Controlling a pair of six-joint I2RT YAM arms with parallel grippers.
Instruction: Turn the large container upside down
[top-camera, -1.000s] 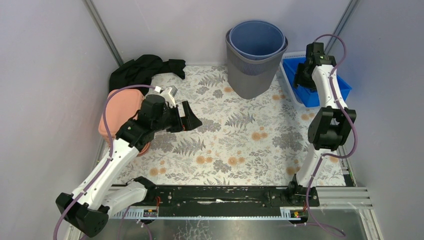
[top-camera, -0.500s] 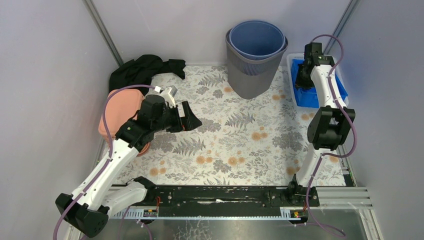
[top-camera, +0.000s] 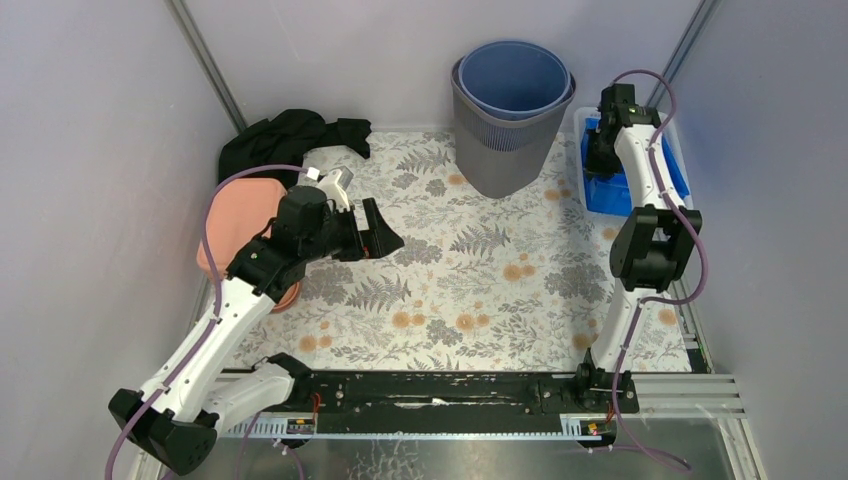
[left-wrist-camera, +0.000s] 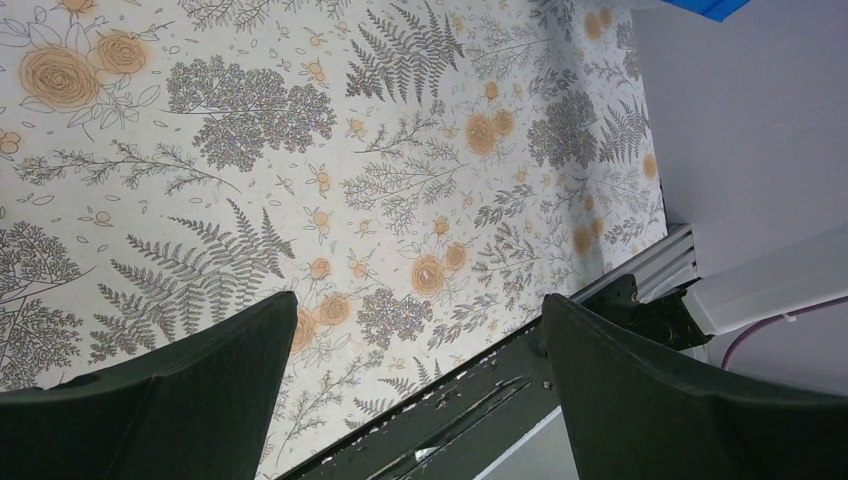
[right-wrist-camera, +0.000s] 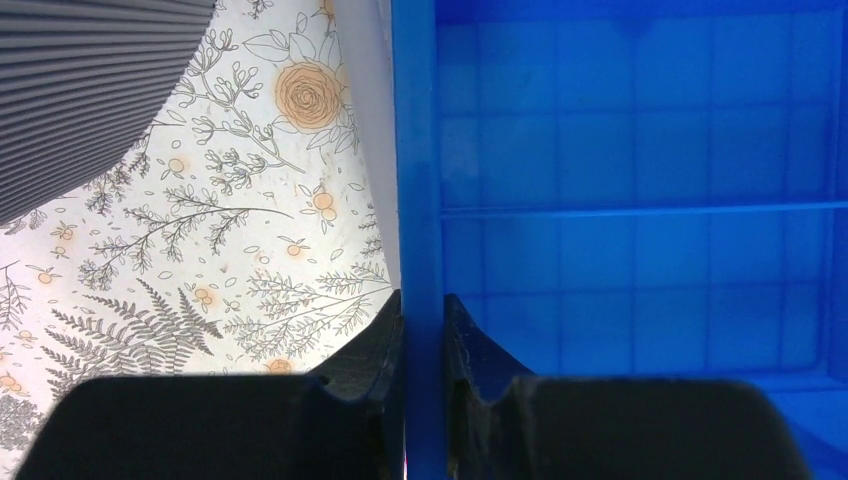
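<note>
Right fingers (right-wrist-camera: 375, 350) clamping blue container (right-wrist-camera: 640, 200) wall, rim between

No lettering, label, brand, number or sign can be read anywhere; the blue container (top-camera: 600, 195), bin (top-camera: 500, 160) and table (top-camera: 470, 275) carry none.

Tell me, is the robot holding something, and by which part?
The right tool pinches the blue bin by its side wall. The left tool is open and holds nothing.
</note>
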